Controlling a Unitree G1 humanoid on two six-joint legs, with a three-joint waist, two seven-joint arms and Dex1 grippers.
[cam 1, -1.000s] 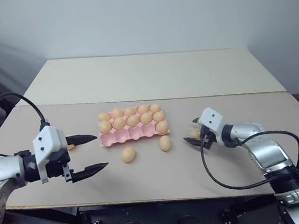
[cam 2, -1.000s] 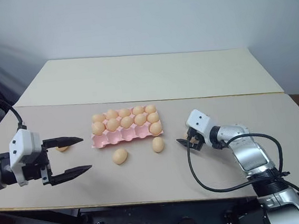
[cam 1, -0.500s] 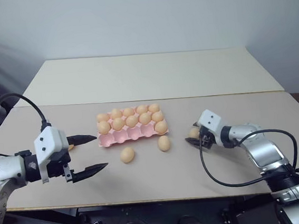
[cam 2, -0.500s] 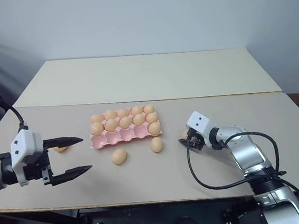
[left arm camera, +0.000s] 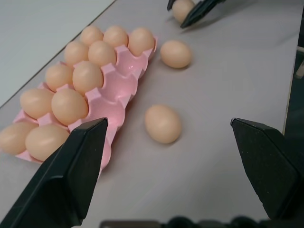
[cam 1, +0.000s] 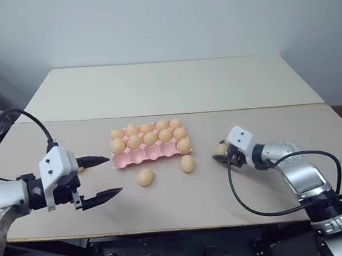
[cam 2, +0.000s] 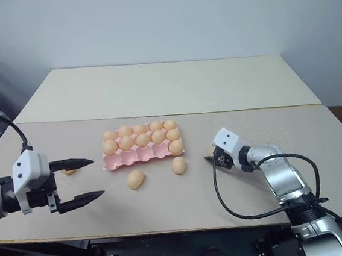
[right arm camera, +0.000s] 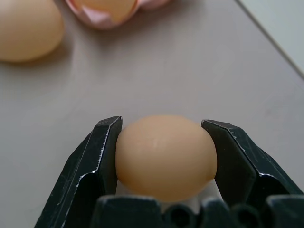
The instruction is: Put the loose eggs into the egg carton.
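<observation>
On the right of the counter [cam 1: 274, 196], just beside the carton's right end, the right gripper [right arm camera: 161, 156] has its two black fingers [right arm camera: 102, 156] closed against the sides of one loose egg [right arm camera: 166, 154]; the wrist view shows both pads touching the shell at its widest part, which looks like a grip meant to hold the smooth oval without squeezing it out. Whether the egg is off the surface yet cannot be told. The egg carton [cam 1: 126, 161] lies near the middle of the counter, its two far rows filled and one more egg sitting in the right end cup of the near row, so the remaining near cups stand empty and seem the reason this egg is being taken. Two more loose eggs rest on the counter just near of the carton: one [cam 1: 187, 163] below its right end and one [cam 1: 145, 177] further left. A further small egg [cam 1: 81, 168] peeps out beyond the left gripper [cam 1: 100, 179], on the left side. That gripper hovers over the near left part of the counter with its fingers spread wide and nothing between them, pointing toward the carton, probably waiting its turn for the eggs lying closer to it.
</observation>
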